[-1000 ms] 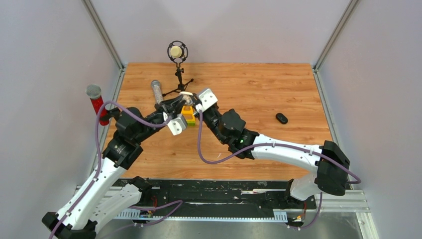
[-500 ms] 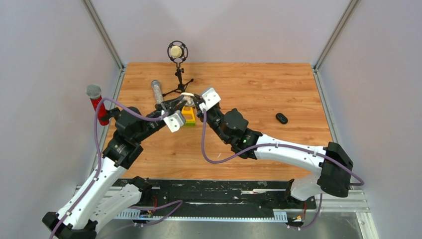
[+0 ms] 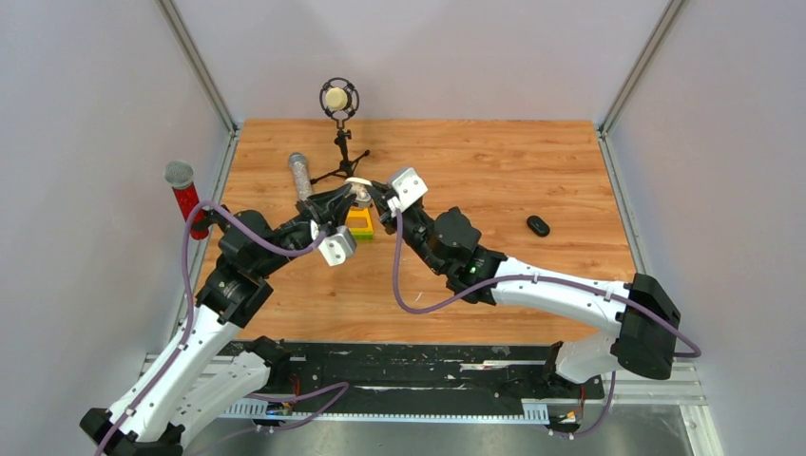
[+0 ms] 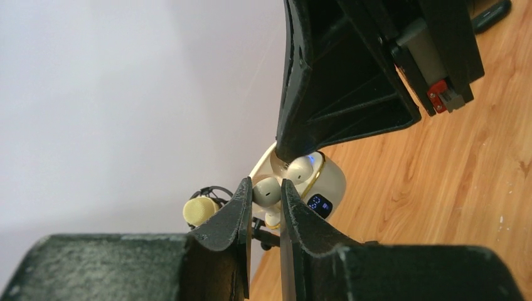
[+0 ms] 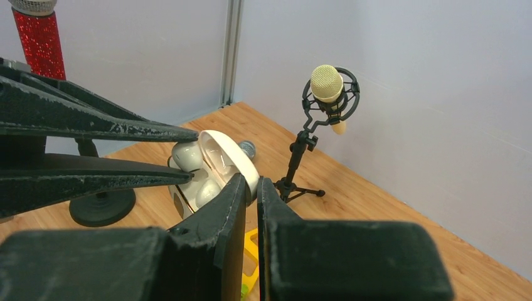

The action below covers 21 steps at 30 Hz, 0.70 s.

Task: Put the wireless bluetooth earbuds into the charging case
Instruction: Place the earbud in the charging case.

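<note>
Right arm (image 3: 542, 288) shifted right; tripod microphone (image 5: 327, 83) stands behind charging case (image 5: 229, 157).

White earbuds (image 4: 266, 191), cream case (image 4: 330, 180), glittery red microphone (image 5: 39, 39).

A: Entry: type of place?
B: Robot lab test cell. Wood-grain tabletop (image 3: 494, 161), plain grey panel walls (image 3: 95, 142), aluminium corner posts (image 3: 197, 62).
A: Fixtures?
B: Left arm (image 3: 204, 323) and right arm (image 3: 561, 290) bolted to black base rail (image 3: 428, 366); purple cables (image 3: 418, 310) exposed.
</note>
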Each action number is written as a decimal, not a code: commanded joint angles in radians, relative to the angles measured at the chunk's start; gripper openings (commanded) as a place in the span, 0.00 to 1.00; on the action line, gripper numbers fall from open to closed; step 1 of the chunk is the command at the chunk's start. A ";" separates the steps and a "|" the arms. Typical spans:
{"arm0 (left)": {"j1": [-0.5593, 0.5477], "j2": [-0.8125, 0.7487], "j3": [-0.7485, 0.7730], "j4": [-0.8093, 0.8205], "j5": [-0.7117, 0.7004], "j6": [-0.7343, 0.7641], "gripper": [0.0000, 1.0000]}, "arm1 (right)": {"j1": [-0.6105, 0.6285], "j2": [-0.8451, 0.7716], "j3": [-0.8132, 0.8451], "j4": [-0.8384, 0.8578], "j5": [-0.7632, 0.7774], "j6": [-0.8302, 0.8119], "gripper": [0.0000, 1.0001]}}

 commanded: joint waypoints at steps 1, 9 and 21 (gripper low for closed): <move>0.004 -0.005 -0.013 0.026 -0.019 -0.043 0.00 | -0.011 -0.070 0.003 0.085 -0.037 0.073 0.00; 0.004 -0.020 -0.039 0.009 0.006 -0.210 0.00 | -0.045 -0.089 -0.007 0.082 -0.082 0.129 0.00; 0.004 0.058 0.048 -0.078 -0.043 -0.376 0.00 | -0.045 -0.077 -0.004 0.086 -0.124 0.091 0.00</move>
